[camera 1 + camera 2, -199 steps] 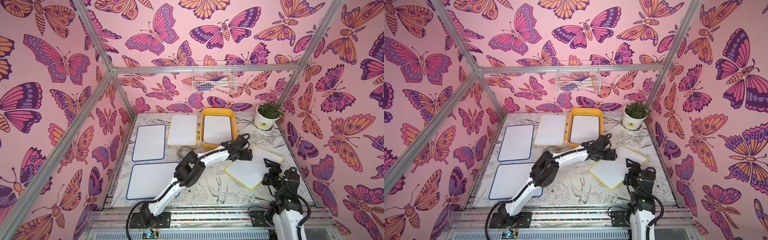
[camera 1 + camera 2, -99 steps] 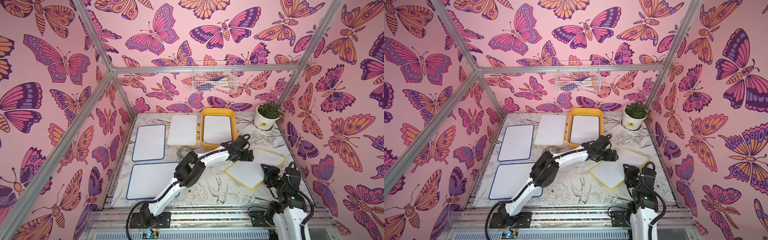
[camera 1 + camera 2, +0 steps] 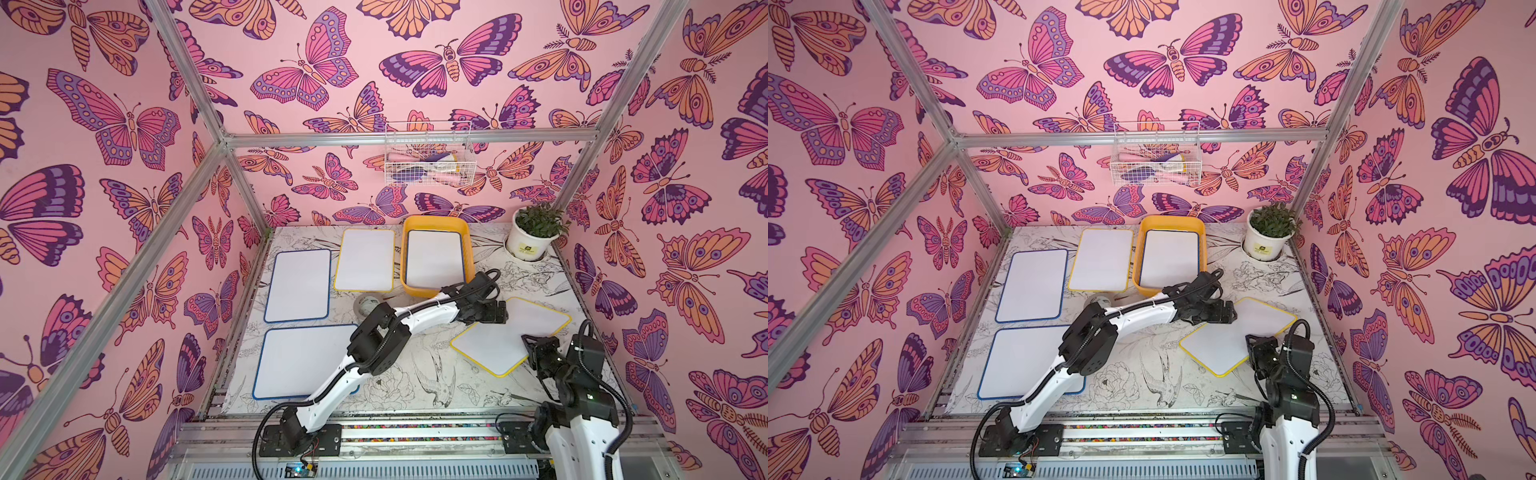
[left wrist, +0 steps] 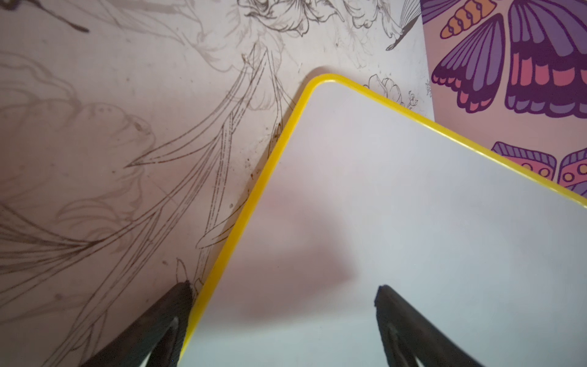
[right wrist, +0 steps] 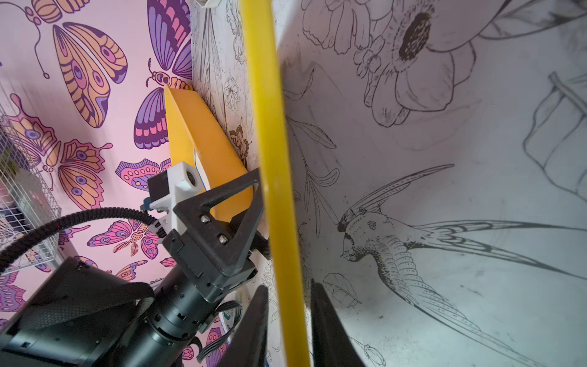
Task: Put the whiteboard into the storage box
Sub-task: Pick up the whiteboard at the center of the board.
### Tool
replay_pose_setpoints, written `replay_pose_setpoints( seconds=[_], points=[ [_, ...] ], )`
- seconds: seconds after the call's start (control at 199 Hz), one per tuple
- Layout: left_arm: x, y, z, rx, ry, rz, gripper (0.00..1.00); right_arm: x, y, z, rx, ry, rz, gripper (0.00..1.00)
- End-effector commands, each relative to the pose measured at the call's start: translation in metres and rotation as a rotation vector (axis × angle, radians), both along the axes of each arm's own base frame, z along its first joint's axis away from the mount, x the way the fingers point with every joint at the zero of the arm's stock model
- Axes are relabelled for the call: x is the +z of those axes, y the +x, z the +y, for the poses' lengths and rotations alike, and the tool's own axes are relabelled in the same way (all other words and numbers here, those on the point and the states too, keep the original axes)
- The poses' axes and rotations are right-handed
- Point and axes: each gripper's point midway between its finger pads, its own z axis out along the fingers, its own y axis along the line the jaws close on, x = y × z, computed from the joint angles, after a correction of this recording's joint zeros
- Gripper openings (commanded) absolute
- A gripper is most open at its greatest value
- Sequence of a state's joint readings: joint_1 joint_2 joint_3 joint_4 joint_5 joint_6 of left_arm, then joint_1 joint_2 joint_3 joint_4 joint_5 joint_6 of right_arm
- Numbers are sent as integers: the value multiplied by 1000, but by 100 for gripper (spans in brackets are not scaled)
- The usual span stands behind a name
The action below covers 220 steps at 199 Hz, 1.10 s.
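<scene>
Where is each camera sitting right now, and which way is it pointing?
Top views: high above the robot's base end, facing down toward the back wall; the left gripper and right gripper show with their arms.
Left wrist: behind the left gripper, looking down past its spread fingers at a corner of the yellow-framed whiteboard.
Right wrist: behind the right gripper, sighting along that whiteboard's edge between its own fingers toward the storage box; the left arm shows.
Shared: all views show that whiteboard.

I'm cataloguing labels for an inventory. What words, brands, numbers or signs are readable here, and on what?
No text here can be read.
Dark label on the plant pot: too small to read.
Face of the yellow-framed whiteboard: blank, no writing.
</scene>
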State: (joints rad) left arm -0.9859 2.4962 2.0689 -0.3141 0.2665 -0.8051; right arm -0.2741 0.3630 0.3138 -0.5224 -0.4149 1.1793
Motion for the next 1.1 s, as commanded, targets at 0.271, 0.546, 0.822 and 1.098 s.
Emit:
replay_pose_setpoints(
  seconds=[0.271,0.546,0.822,1.098],
  points=[
    [-57,-42,29,-18,178,158,93,30,-1,-3,1,-63,-65,9],
    [-43,-47,26,-30,163,140,93,48,-5,-3,51,-134,-48,4],
    [13,-49,29,-61,119,33,93,94,-6,-5,170,-310,-51,0],
    [80,-41,52,-67,120,-192,92,169,-1,-4,268,-488,-161,0]
  ],
)
